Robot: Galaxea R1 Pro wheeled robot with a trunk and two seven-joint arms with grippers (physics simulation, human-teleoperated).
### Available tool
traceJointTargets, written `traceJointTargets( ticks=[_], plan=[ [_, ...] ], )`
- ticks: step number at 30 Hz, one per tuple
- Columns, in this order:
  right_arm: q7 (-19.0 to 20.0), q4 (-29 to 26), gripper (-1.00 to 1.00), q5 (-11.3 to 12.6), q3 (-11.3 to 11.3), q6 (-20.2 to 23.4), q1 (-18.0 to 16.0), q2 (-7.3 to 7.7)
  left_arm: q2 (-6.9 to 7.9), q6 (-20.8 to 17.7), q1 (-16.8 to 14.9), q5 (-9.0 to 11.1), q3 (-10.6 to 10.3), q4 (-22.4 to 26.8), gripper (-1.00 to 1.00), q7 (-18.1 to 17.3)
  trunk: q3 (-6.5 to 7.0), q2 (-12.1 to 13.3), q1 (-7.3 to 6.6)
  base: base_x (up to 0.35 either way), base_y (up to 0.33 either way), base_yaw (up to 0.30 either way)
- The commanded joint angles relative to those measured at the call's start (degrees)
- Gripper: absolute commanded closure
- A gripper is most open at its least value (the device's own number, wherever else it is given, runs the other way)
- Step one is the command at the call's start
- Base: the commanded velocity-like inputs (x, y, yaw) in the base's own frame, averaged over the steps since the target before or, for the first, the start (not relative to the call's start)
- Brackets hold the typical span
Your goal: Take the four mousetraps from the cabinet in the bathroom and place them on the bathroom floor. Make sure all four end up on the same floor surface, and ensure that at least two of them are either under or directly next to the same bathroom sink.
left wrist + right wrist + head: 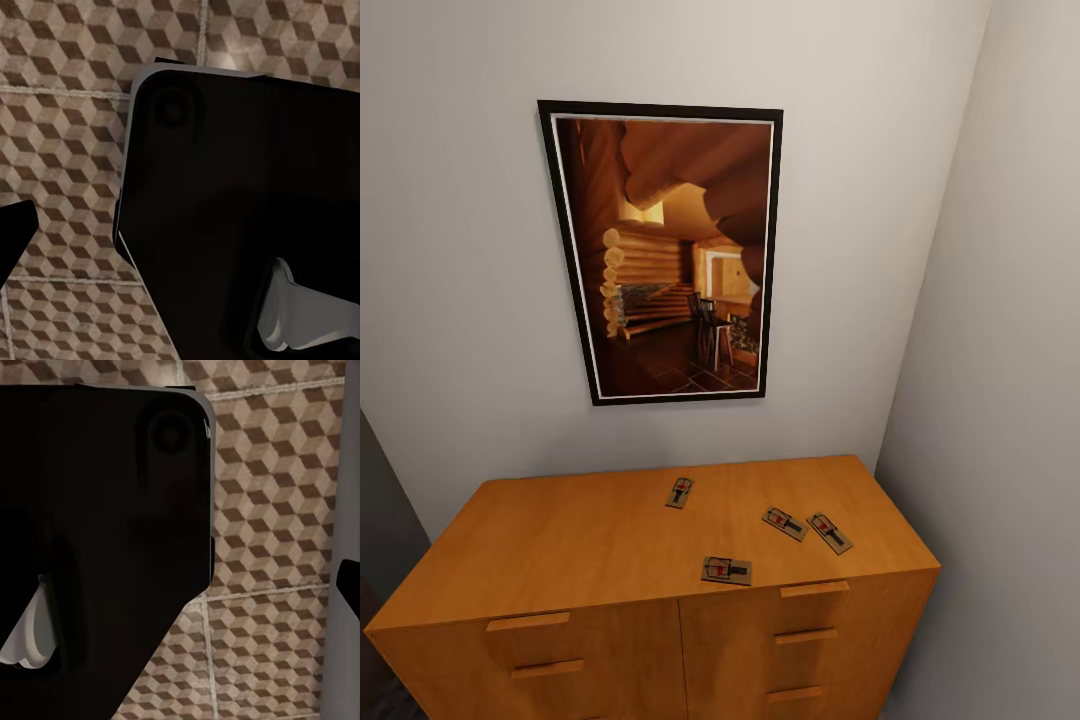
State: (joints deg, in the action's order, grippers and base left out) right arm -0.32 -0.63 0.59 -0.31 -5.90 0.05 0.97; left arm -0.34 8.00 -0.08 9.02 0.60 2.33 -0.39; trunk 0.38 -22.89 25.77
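The orange-brown cabinet stands against the wall in the head view, close in front of me. Several mousetraps lie flat on its top. One mousetrap is near the back, two more mousetraps lie side by side at the right, and another mousetrap rests at the front edge. The cabinet's drawers are shut. Both wrist views look down at the cube-patterned bathroom floor. A dark fingertip juts in at the left wrist view's edge, and another dark fingertip at the right wrist view's edge.
A black-framed picture of a log interior hangs above the cabinet. A side wall closes the corner at the cabinet's right end. My black body takes up much of both wrist views. A pale upright surface borders the floor.
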Motion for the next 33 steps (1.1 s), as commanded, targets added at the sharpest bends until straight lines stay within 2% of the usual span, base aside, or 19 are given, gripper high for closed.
traceJointTargets(
  ticks=[1, 12, 14, 15, 21, 25, 33],
  plan=[
    [0.0, 0.0, -1.0, 0.1, 0.0, -0.2, 0.0, 0.0, -0.01, 0.2, 0.0, 0.4, 0.0, 0.0, -1.0, 0.0, -0.01, 0.0, 0.02, 0.0, 0.0, 0.0],
    [0.1, 0.0, -1.0, -0.4, 0.4, 0.0, 0.0, 0.18, -0.09, 0.1, 0.0, 0.3, -0.1, 0.0, -1.0, -0.1, -0.01, 0.0, 0.02, 0.0, 0.0, 0.0],
    [0.4, -0.1, -1.0, -0.6, 0.5, 0.2, 0.0, 0.31, -0.6, 0.0, 0.0, 0.1, -0.2, 0.2, -1.0, -0.4, -0.01, 0.0, 0.02, 0.0, 0.0, 0.0],
    [0.5, -0.2, -1.0, -0.8, 0.5, 0.3, 0.0, 0.36, -1.48, 0.0, 0.0, 0.0, -0.4, 0.3, -1.0, -0.4, -0.01, 0.0, 0.02, 0.0, 0.0, 0.0],
    [0.7, -0.2, -1.0, -2.3, 0.4, 0.4, -0.1, 0.38, -4.5, -0.2, 0.0, -0.3, -0.8, 1.6, -1.0, -0.2, -0.01, 0.0, 0.02, 0.0, 0.0, 0.0],
    [0.7, -0.2, -1.0, -2.8, 0.4, 0.3, -0.1, 0.36, -5.06, -0.4, 0.0, -0.3, -0.8, 2.3, -1.0, -0.2, -0.01, 0.0, 0.02, 0.0, 0.0, 0.0],
    [0.8, -0.2, -1.0, -3.0, 0.4, 0.1, -0.1, 0.31, -5.19, -0.5, 0.0, -0.3, -0.9, 2.7, -1.0, -0.3, -0.01, 0.0, 0.02, 0.0, 0.0, 0.0]
  ],
)
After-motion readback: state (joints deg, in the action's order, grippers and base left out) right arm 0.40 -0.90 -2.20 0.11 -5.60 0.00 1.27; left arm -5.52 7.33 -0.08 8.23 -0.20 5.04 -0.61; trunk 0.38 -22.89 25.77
